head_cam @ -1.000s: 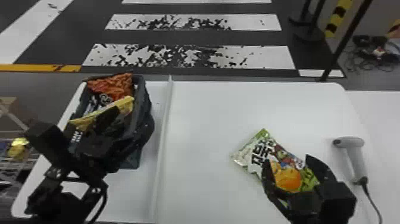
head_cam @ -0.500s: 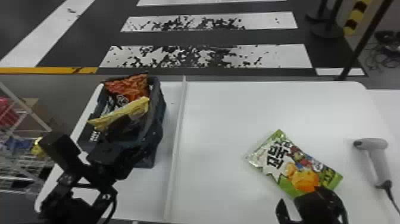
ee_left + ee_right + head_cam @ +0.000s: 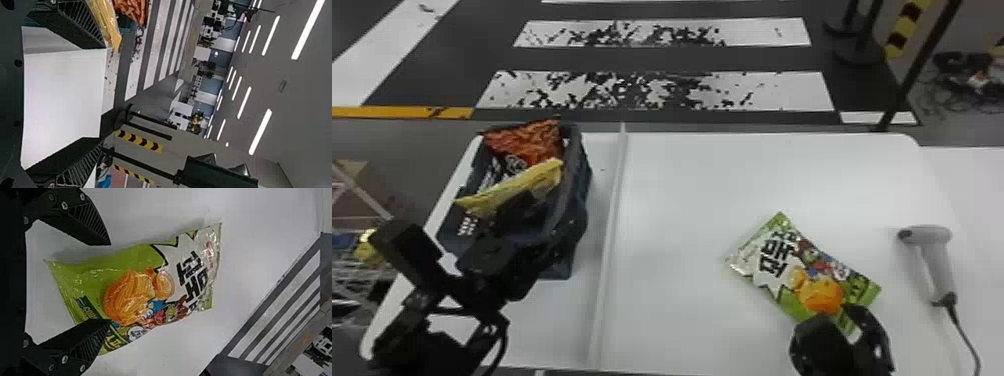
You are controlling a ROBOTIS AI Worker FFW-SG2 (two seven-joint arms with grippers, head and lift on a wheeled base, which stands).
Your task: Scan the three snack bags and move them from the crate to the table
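Hovering over the near right of the table (image 3: 677,225), the right gripper (image 3: 110,283) is holding nothing, its fingers standing wide apart. One is overlapping the printed side of the green snack bag (image 3: 137,286), the other is staying clear of its edge; whether anything's touching, we can't tell. The bag is lying face up, tilted across the white top. To its right, the barcode scanner (image 3: 937,265) is resting, cable running nearer. Over at far left, beyond the white ridge (image 3: 612,225), the crate (image 3: 577,192) is carrying the orange-red snack bag (image 3: 524,142) and the yellow snack bag (image 3: 512,185).

So we're looking at the first bag's turn, probably between handling and scanning, with two waiting! Nothing is showing whether it's been scanned. If it hasn't, the next move is calling for the code and scanner to be brought face to face.

The head view is giving us scanner and crate together; the right wrist view is revealing that finger gap. The left wrist view is showing the left gripper (image 3: 103,94) empty, fingers parted, near the yellow bag.
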